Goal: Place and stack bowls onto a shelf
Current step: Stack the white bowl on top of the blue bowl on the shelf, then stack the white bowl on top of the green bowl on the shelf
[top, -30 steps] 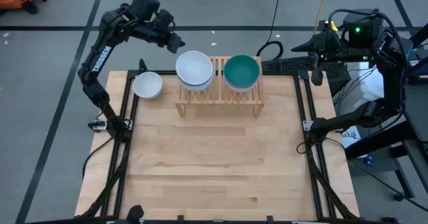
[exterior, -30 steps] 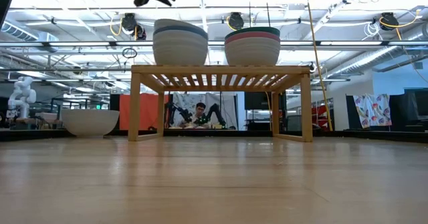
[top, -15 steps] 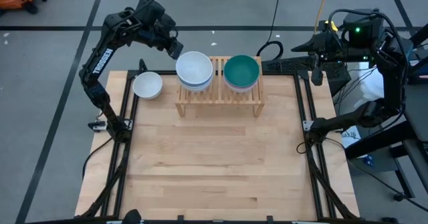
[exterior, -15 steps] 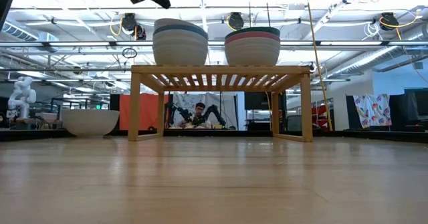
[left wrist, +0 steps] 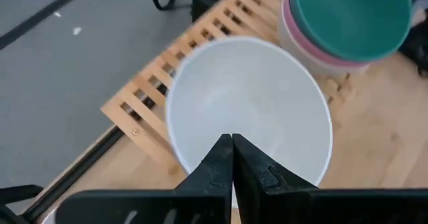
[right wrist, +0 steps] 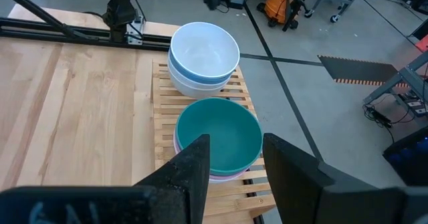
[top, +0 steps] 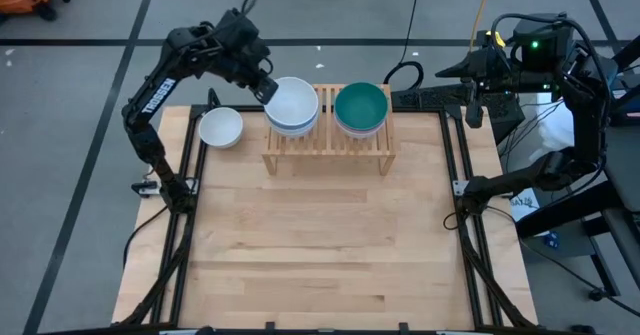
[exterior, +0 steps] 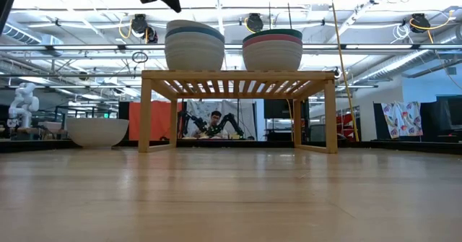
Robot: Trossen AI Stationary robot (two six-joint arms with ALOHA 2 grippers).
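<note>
Left wrist view shows the fingers point(left wrist: 232, 158) of the left gripper point(top: 268, 90) pressed together with nothing between them, hanging just above the near rim of the top white bowl point(left wrist: 249, 110). This bowl sits on the shelf point(top: 328, 137) in a stack point(exterior: 194, 45) with a blue one under it; beside it on the same shelf stands the second stack, dark green bowl point(top: 360, 106) over pink. One more white bowl point(top: 220, 127) waits on the counter point(top: 320, 235), just beside the shelf on the left arm's side.

I judge the bowls to be light, stiff and smooth, so probably slippery; the rim is the only good place to pinch, one finger inside and one outside.

Room is narrow: the two stacks nearly touch, and the shelf is full across its width, with its edge close to the stack. Open counter lies in front of the shelf. The right gripper point(right wrist: 231, 160) waits far from the shelf, fingers spread.
</note>
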